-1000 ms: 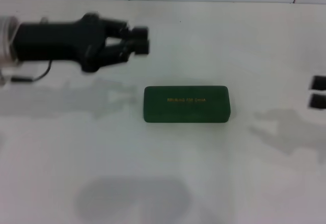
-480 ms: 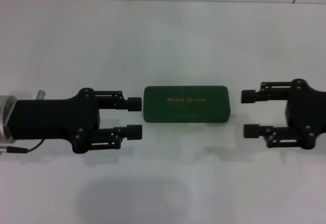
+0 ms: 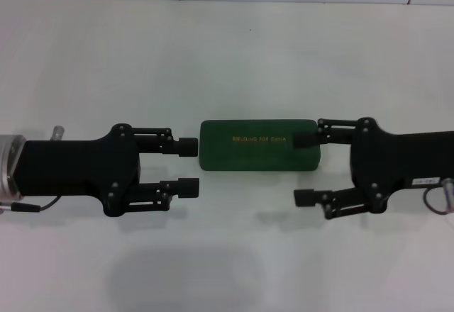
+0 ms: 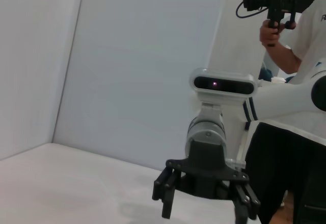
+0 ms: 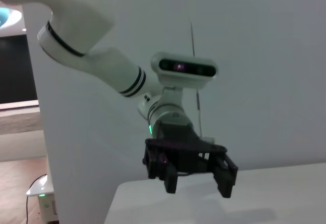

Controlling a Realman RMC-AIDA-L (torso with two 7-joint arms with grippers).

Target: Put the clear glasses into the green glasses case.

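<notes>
The green glasses case [image 3: 248, 144] lies shut in the middle of the white table, gold lettering on its lid. My left gripper [image 3: 188, 166] is open just off the case's left end, its fingertips level with the case and its front side. My right gripper [image 3: 305, 169] is open at the right end, one fingertip over the case's right end and the other in front of it. A faint grey wide shape [image 3: 184, 276] near the table's front may be the clear glasses; I cannot make it out. The left wrist view shows the right gripper [image 4: 204, 206] open, and the right wrist view the left gripper [image 5: 198, 186] open.
The white table [image 3: 234, 57] stretches to a tiled wall at the back. In the left wrist view a person holding a camera rig [image 4: 277, 0] stands behind the right arm.
The right gripper has moved left to the case's right end. The left arm came down from the back left a second ago and has held beside the case since.
</notes>
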